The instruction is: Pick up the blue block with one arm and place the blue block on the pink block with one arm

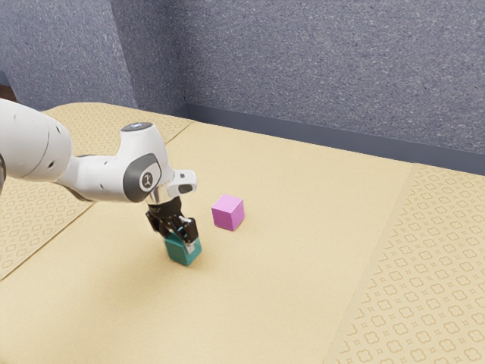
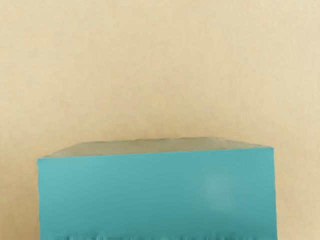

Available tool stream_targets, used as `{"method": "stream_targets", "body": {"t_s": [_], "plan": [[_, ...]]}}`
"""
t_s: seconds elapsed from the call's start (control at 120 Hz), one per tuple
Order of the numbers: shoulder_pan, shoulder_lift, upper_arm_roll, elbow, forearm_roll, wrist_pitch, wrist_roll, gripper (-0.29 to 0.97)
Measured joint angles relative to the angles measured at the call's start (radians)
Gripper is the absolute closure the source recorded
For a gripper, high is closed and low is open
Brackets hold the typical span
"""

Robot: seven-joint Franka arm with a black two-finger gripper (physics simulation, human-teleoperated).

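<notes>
A teal-blue block [image 1: 184, 252] rests on the tan table, below my hand. My black gripper [image 1: 180, 236] reaches down over its top, and both fingers press its upper sides, so it is shut on the block. In the wrist view the blue block [image 2: 156, 195] looms large right under the hand, with bare table beyond it. A pink block [image 1: 228, 211] stands on the table a short way off, toward the exterior view's right and farther back, apart from the blue one.
The tan table top [image 1: 303, 258] stretches wide around both blocks. Patterned mats [image 1: 409, 288] border it on the exterior view's left and right. A grey wall [image 1: 318, 61] closes the back.
</notes>
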Motion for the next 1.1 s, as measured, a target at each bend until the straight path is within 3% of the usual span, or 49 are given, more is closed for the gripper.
{"method": "stream_targets", "body": {"t_s": [0.233, 0.483, 0.725, 0.908, 1.1], "plan": [[0.001, -0.005, 0.005, 0.019, 0.008, 0.001, -0.011, 0.41], [-0.014, -0.074, 0.012, 0.061, 0.043, -0.006, -0.03, 0.41], [-0.041, 0.116, 0.012, 0.41, 0.118, -0.113, -0.059, 0.42], [-0.063, 0.205, 0.012, 0.533, 0.137, -0.167, -0.093, 0.42], [-0.089, 0.221, 0.012, 0.56, 0.14, -0.203, -0.142, 0.42]]}}
